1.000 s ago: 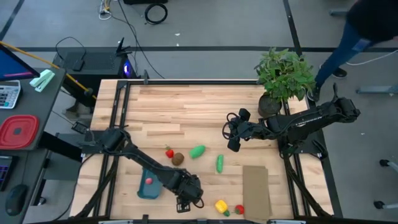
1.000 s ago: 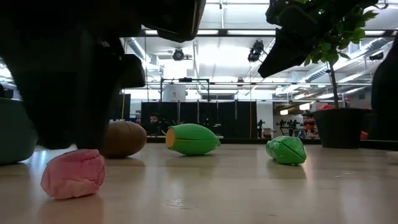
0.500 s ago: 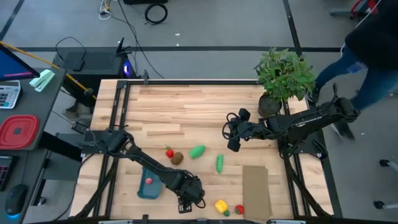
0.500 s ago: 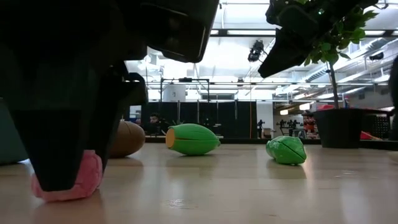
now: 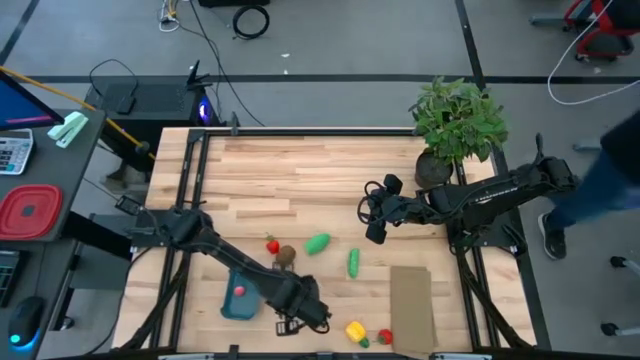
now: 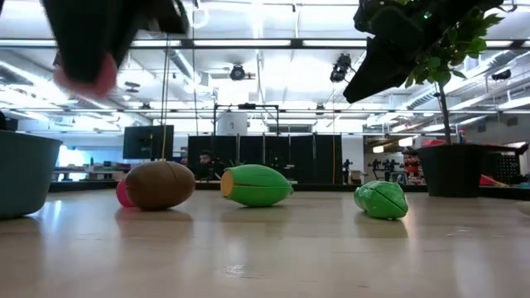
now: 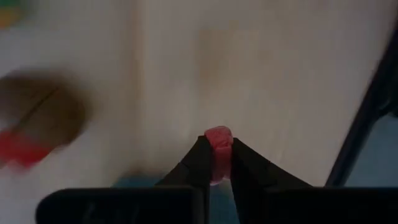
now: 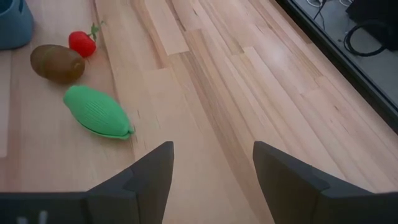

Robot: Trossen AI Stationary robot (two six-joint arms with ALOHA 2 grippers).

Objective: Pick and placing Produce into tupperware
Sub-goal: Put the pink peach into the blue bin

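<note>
Left claw clamps a pink piece above the surface

We see the tupperware (image 5: pixel 237 296) at the front left of the surface (image 5: pixel 300 180); just right of it our left claw (image 7: pixel 215 163) pinches the pink piece (image 7: pixel 218 137), lifted clear. Farther right our right claw (image 8: pixel 211 177) hangs over bare wood, fingers apart, holding nothing.

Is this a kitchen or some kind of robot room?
Probably a robot lab or workshop, not a kitchen. Two dark robot arms work over a wooden table, cables trail on the grey floor, and the low view shows a big hall with strip lights and metal racks.
</note>
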